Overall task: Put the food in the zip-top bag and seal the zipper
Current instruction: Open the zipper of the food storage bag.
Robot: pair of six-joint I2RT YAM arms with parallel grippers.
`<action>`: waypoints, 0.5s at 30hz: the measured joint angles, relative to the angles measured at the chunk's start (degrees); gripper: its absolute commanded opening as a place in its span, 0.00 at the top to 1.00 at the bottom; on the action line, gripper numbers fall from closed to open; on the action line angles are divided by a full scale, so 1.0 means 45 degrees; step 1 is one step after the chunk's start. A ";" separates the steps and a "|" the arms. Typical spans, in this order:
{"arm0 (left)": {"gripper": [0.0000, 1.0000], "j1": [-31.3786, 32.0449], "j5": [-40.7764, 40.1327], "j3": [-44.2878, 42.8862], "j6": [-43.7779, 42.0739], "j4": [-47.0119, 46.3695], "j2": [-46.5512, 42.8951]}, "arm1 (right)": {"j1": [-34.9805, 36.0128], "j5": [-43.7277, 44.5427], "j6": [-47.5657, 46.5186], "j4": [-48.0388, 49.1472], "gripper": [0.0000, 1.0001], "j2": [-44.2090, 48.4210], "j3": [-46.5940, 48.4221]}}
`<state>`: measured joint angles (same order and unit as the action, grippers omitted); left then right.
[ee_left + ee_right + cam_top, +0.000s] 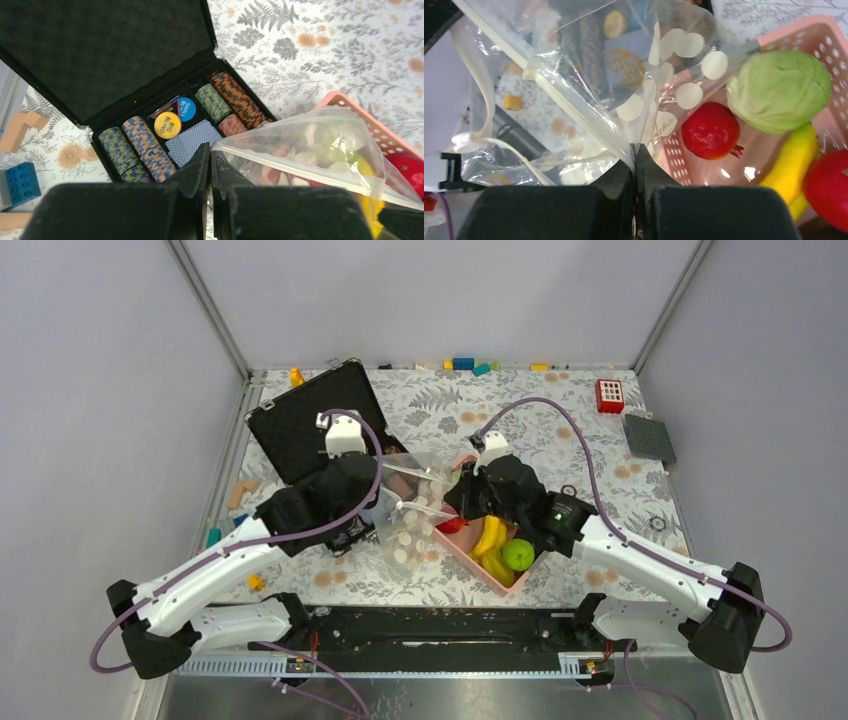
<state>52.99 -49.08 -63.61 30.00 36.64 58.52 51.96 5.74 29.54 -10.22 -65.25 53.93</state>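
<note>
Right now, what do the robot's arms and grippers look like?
The left arm and right arm match: white shells, black joints and bases, a purple cable looping along each. The left gripper and right gripper are matte black with wedge-shaped fingers.

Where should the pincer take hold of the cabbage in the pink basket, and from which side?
Across the round middle of the cabbage, coming straight down from above. The basket wall stands close on one side and a banana lies against another, so its domed top looks the freest way in.
</note>
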 measured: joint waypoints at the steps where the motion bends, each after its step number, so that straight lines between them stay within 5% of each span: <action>1: 1.00 0.0024 0.0151 0.0000 0.0151 0.0233 0.0131 | 0.0000 0.0180 0.0034 -0.0053 0.95 0.0083 -0.0175; 6: 1.00 -0.0092 0.0806 0.0029 0.0175 0.0831 -0.0010 | -0.0146 0.0345 -0.0243 -0.0525 0.52 0.0175 -0.0398; 10: 1.00 -0.0340 0.1656 0.0311 -0.0335 0.0597 -0.0923 | -0.0364 -0.0753 -0.0845 -0.0481 0.02 -0.0199 0.0083; 15: 1.00 -0.0359 0.1690 0.0238 -0.0345 0.1020 -0.1637 | -0.0384 -0.2341 -0.1894 -0.0068 0.00 -0.0491 0.1088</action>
<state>51.37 -41.47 -62.54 28.45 41.23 51.16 50.24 -4.80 21.02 -10.52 -67.46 58.83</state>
